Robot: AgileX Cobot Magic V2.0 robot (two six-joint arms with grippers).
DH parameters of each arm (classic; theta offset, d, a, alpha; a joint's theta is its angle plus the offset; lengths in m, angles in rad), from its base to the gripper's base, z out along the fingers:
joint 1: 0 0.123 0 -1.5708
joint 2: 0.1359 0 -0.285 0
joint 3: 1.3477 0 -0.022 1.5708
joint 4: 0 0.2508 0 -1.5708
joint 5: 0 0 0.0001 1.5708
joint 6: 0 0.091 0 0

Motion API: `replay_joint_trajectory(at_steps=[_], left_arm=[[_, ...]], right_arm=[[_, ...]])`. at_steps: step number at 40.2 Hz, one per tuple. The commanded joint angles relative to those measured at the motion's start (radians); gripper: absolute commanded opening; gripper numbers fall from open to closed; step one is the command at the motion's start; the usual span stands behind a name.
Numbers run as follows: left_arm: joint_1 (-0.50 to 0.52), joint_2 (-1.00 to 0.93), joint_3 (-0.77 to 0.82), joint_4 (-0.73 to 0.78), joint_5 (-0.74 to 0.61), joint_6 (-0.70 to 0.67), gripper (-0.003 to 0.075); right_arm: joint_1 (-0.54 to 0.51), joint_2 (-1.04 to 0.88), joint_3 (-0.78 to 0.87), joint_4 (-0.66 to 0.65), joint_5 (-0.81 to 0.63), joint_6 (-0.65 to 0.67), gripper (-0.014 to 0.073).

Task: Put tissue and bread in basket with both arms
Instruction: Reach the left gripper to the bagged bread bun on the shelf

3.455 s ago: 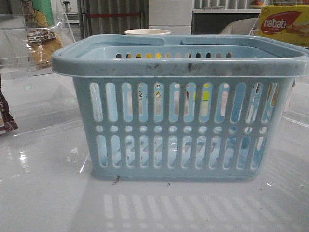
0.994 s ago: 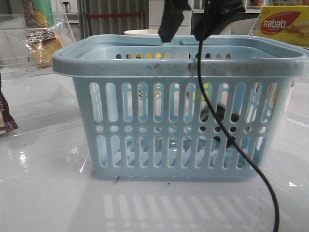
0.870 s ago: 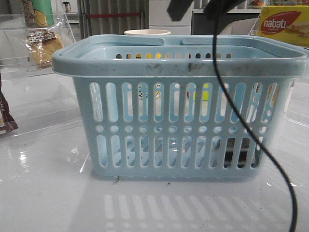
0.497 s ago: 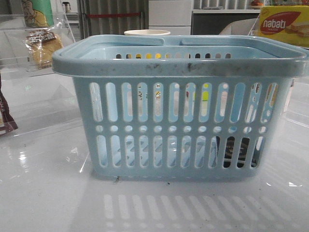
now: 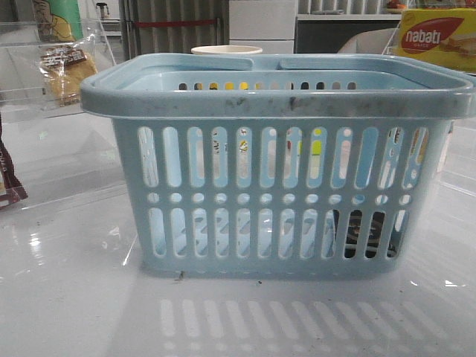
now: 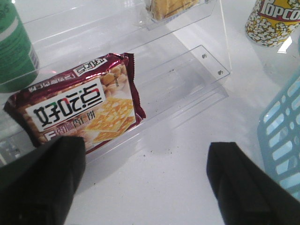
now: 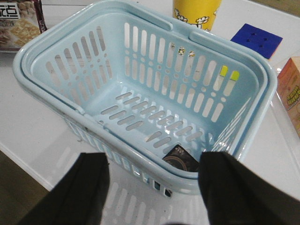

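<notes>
The light blue basket [image 5: 275, 104] fills the front view and also shows in the right wrist view [image 7: 56, 47]. The dark tissue packet [image 7: 181, 161] lies flat on the basket floor in a near corner; it shows dark through the slots [image 5: 363, 232]. The bread [image 5: 65, 73] in its clear bag stands on a clear shelf at the far left. My right gripper [image 7: 152, 187] is open and empty above the basket's near rim. My left gripper [image 6: 145, 183] is open and empty over the bare table beside a maroon biscuit packet [image 6: 79, 108]. A corner of the basket [image 6: 283, 140] lies beside it.
A yellow-red nabati box [image 5: 437, 37] stands at the back right. A popcorn cup [image 7: 196, 13], a blue cube [image 7: 257, 40] and an orange carton [image 7: 291, 89] stand round the basket. A green can [image 6: 14, 47] and a clear acrylic shelf [image 6: 187, 70] stand by the left gripper.
The right arm and its cable, above the basket earlier, have risen out of the front view. The tissue packet dropped to the basket floor and now lies still.
</notes>
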Motion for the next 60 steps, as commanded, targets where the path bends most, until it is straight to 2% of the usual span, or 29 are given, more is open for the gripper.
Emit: replay_joint_trajectory(at_steps=[1, 14, 18, 23, 30, 40, 54, 60], left_arm=[[-0.008, 0.070, -0.096, -0.015, -0.091, 0.000, 0.0593], [-0.008, 0.356, -0.383, -0.020, -0.050, 0.005, 0.0593], [-0.008, 0.428, -0.458, -0.055, -0.020, 0.051, 0.0593], [0.013, 0.510, -0.548, -0.149, -0.013, 0.144, 0.0593], [0.054, 0.636, -0.668, -0.369, 0.058, 0.325, 0.0593], [0.051, 0.770, -0.773, -0.378, -0.042, 0.327, 0.0581], [0.049, 0.914, -0.912, -0.396, -0.039, 0.327, 0.0581], [0.049, 0.920, -0.917, -0.396, -0.062, 0.335, 0.0574]], right_arm=[[0.003, -0.007, -0.027, -0.005, -0.069, -0.013, 0.0521], [0.003, -0.007, -0.027, -0.005, -0.069, -0.013, 0.0521], [0.003, -0.007, -0.027, -0.005, -0.069, -0.013, 0.0521], [0.003, -0.007, -0.027, -0.005, -0.069, -0.013, 0.0521], [0.003, -0.007, -0.027, -0.005, -0.069, -0.013, 0.0521], [0.003, -0.007, -0.027, -0.005, -0.069, -0.013, 0.0521], [0.003, -0.007, -0.027, -0.005, -0.069, -0.013, 0.0521], [0.003, -0.007, -0.027, -0.005, -0.069, -0.013, 0.0521]])
